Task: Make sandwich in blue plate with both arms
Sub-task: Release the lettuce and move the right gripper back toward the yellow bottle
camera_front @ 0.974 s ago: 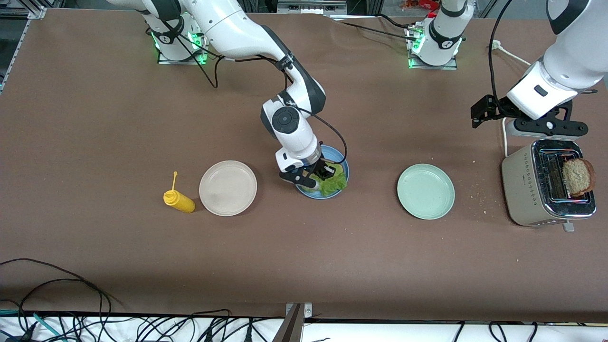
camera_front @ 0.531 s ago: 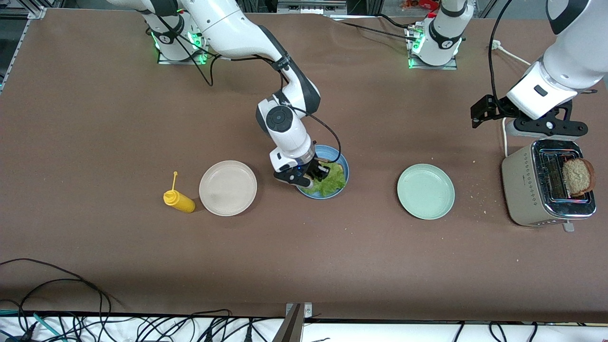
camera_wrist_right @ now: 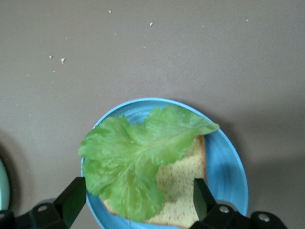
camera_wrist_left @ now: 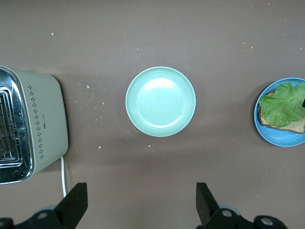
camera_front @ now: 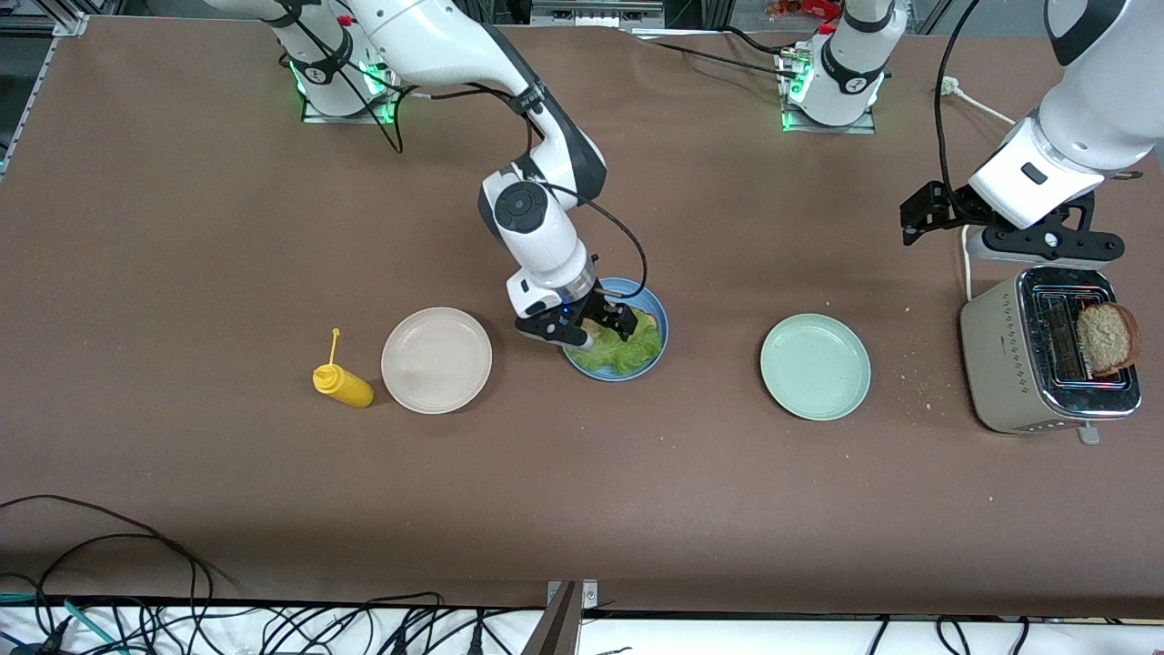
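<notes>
Halfway-ish: bread and lettuce point(camera_wrist_right: 138, 157) sit on the blue plate point(camera_front: 653, 317). Right end effector point(camera_front: 596, 329) hovers over it, released. Top slice point(camera_front: 1108, 338) at 3 o'clock in the toaster point(camera_front: 1009, 364), left end effector point(camera_front: 1046, 241) high up but not above it, released too.

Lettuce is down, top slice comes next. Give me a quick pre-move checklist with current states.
1. Lettuce leaf lies on the bread slice in the blue plate: ok.
2. Right end effector open, holding nothing, over the plate: ok.
3. Second slice stands up out of the toaster: ok.
4. Left end effector open, holding nothing: ok.
5. Left end effector lined up over the second slice: not ok.
</notes>
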